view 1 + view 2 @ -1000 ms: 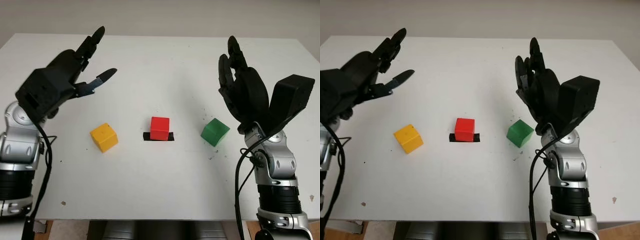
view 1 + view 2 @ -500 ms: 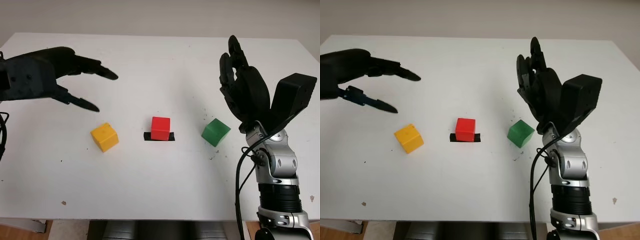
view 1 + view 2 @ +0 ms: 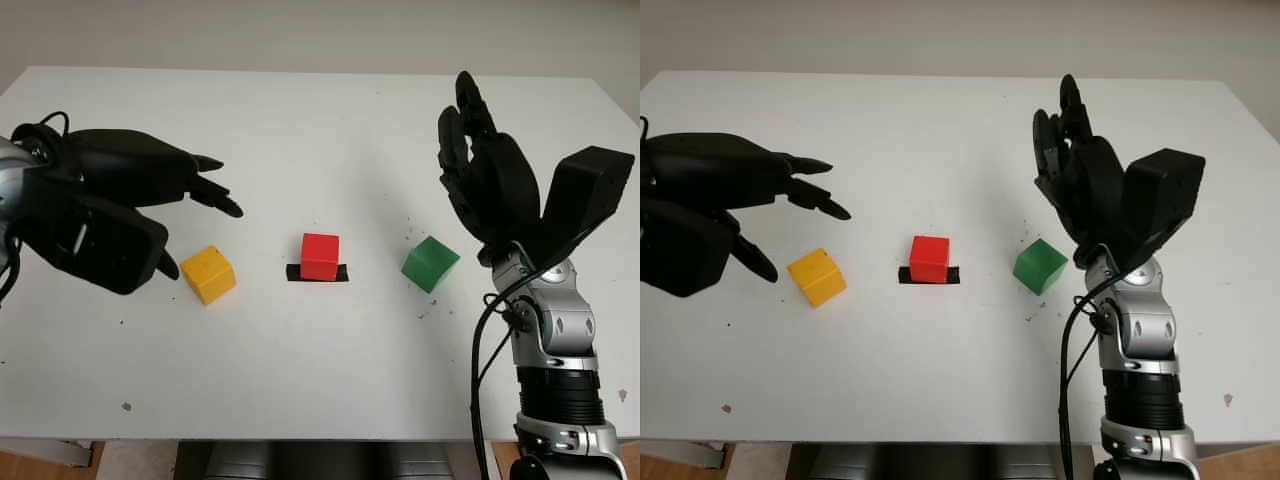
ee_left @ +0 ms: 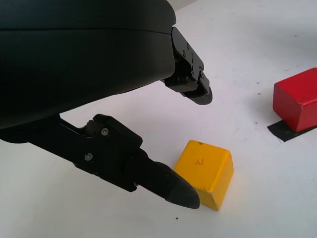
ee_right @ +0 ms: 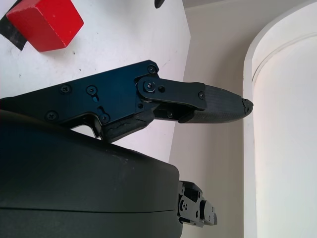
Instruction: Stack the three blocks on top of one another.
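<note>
3 blocks (image 3: 320, 256) unstacked; L hand (image 3: 110, 215) open nr yellow block (image 3: 208, 274), R hand (image 3: 495, 190) open.

Two matte black three-fingered hands, left hand (image 3: 105, 215) and right hand (image 3: 495, 185), are joined by visible screws; silver forearms are trailed by black cables.

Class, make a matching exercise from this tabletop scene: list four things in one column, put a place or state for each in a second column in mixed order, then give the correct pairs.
Column one:
1. yellow block
2. red block
3. green block
4. left hand

Column two:
A. sits on a strip of black tape at the middle of the table
B. open, hovering just above and beside the yellow block
C. lies on the table below the raised, open right hand
D. leftmost of the three blocks

Pairs: 1-D, 2-A, 3-C, 4-B
</note>
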Controlling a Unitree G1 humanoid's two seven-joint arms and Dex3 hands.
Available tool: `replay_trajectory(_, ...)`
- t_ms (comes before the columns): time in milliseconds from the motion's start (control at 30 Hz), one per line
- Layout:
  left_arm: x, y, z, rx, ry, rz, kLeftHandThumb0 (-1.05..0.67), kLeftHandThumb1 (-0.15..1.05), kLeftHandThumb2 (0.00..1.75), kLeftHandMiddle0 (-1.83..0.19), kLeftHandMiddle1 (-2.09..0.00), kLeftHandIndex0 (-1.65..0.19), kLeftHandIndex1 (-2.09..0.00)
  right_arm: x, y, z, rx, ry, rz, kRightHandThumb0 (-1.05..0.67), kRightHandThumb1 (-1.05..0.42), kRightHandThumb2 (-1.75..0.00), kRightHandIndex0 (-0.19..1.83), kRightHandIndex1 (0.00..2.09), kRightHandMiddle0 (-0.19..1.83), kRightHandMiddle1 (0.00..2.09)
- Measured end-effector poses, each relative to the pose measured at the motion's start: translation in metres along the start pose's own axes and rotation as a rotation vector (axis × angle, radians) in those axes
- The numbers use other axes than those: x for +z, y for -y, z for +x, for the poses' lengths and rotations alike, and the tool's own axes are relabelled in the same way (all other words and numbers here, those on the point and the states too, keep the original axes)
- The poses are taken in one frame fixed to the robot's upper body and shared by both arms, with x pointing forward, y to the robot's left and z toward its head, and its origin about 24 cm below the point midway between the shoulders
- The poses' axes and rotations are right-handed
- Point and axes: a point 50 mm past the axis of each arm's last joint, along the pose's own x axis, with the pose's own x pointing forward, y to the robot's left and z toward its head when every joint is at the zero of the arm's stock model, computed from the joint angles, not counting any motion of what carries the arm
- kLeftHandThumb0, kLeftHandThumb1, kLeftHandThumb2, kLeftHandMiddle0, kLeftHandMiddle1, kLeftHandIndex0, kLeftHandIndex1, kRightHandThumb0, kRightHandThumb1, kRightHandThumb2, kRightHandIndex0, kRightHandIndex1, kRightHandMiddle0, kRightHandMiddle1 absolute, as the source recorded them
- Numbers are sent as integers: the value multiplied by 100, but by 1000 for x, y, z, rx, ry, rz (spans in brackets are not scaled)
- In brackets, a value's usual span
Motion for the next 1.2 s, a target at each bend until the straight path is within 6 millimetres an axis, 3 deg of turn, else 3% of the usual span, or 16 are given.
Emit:
replay_trajectory(600,4,33,8,26,37,110,-57,82,5,-5,-7,-42,-14,0,0,0,-3,-3,4,-73,-105,-55,-19,0,-19,0)
replay_trajectory(1200,0,46,19,64,16,169,-57,85,6,-16,-7,-52,-15,0,3,-1,-11,-8,16,-74,-105,-52,-19,0,-19,0)
